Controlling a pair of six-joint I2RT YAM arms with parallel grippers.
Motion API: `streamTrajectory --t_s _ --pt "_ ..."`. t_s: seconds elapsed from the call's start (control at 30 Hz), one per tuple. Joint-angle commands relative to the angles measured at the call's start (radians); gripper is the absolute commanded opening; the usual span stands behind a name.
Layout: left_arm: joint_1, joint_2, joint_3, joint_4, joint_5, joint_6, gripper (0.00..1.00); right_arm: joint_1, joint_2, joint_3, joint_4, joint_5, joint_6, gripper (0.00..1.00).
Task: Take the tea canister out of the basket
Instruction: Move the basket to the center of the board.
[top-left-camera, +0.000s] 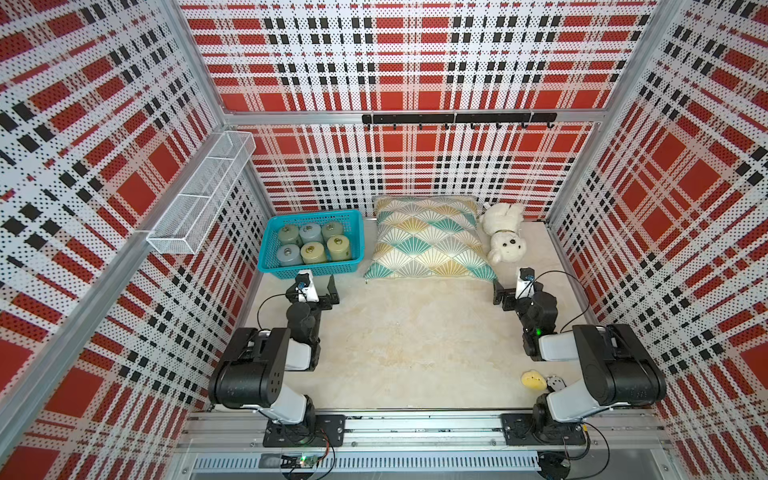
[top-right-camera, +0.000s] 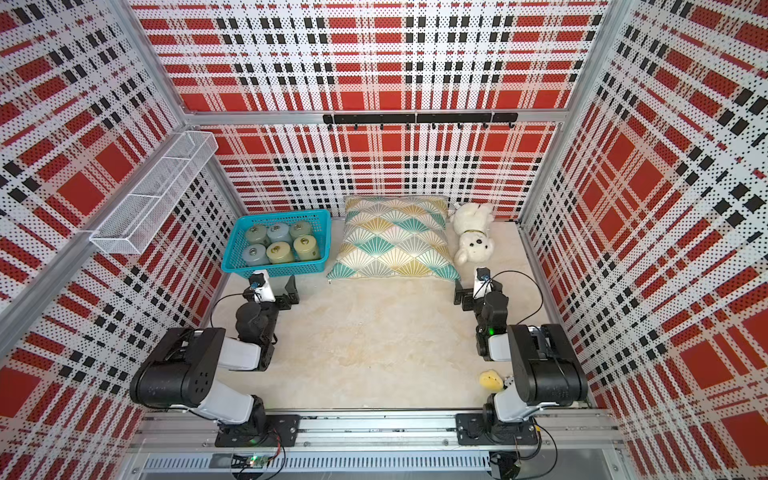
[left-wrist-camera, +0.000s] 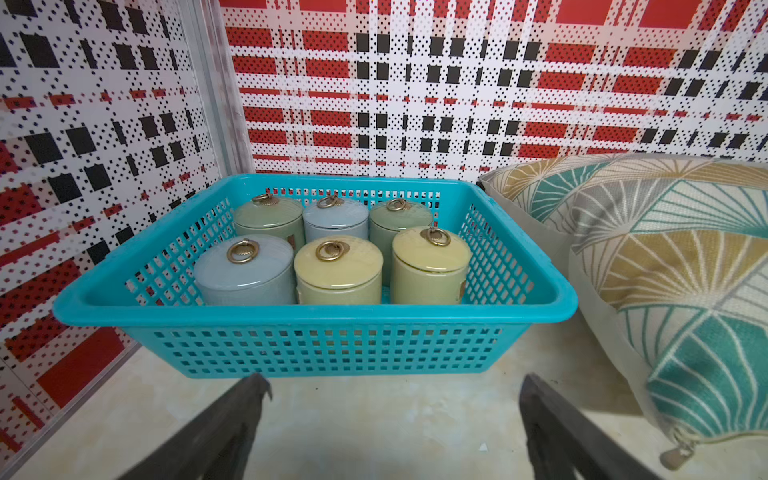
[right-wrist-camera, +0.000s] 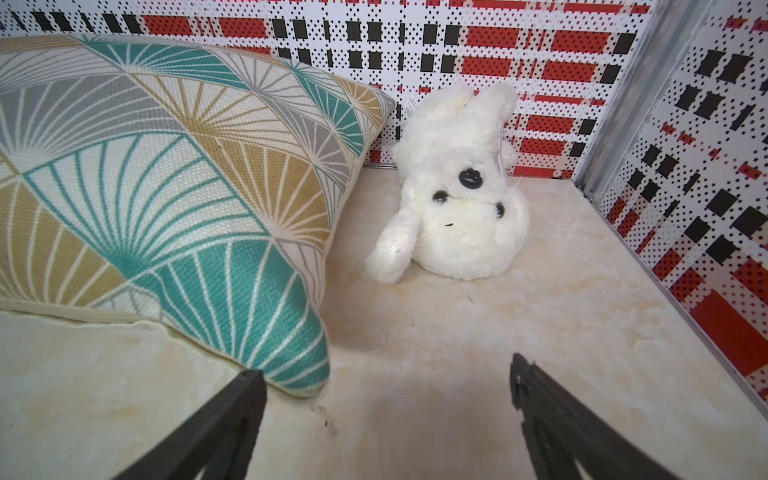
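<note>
While the left gripper (left-wrist-camera: 392, 386) and right gripper (right-wrist-camera: 386, 370) are standing wide open and empty, six tea canisters (left-wrist-camera: 338, 266) are sitting inside the basket (top-left-camera: 309, 270), centre-left in both top views; the left wrist view alone is resolving their lid rings (left-wrist-camera: 329, 250).

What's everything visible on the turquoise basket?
The basket is rectangular turquoise plastic: grid-perforated walls flaring up to a smooth rolled rim. It sits upright on the cream tabletop, in the far corner on the left arm's side. Six lidded tea canisters stand inside, two rows of three. The fan-patterned pillow lies right beside it; contact unclear. The open left gripper is just before it, not touching.
</note>
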Motion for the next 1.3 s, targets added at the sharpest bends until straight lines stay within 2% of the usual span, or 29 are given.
streamTrajectory --t_s 0.0,0.63,0.9,0.97,1.03,1.07,1.17,1.2,1.27 --pt "0.007 0.002 0.003 0.014 0.006 0.013 0.99 -0.008 0.002 0.004 0.016 -0.002 -0.003 1.0" --pt "0.01 0.003 0.006 0.013 0.005 0.008 0.99 -0.008 0.001 0.005 0.016 -0.002 -0.004 1.0" --pt "-0.002 -0.018 0.018 -0.011 -0.111 -0.023 0.99 -0.008 0.0 0.0 0.022 0.002 -0.005 1.0" --pt "-0.022 -0.073 0.005 -0.035 -0.181 -0.023 0.99 0.011 -0.014 -0.007 0.022 0.071 -0.001 1.0" --pt "-0.033 -0.146 0.014 -0.103 -0.249 -0.032 0.99 0.062 -0.083 0.013 -0.082 0.168 -0.028 1.0" --pt "-0.036 -0.187 0.026 -0.155 -0.271 -0.04 0.99 0.081 -0.127 0.054 -0.209 0.21 -0.02 1.0" --pt "-0.04 -0.292 0.116 -0.397 -0.402 -0.142 0.99 0.087 -0.177 0.279 -0.68 0.328 0.148 1.0" --pt "-0.039 -0.321 0.158 -0.498 -0.454 -0.217 0.99 0.088 -0.178 0.318 -0.738 0.32 0.153 1.0" --pt "-0.027 -0.368 0.238 -0.687 -0.513 -0.374 0.99 0.088 -0.226 0.311 -0.739 0.301 0.18 1.0"
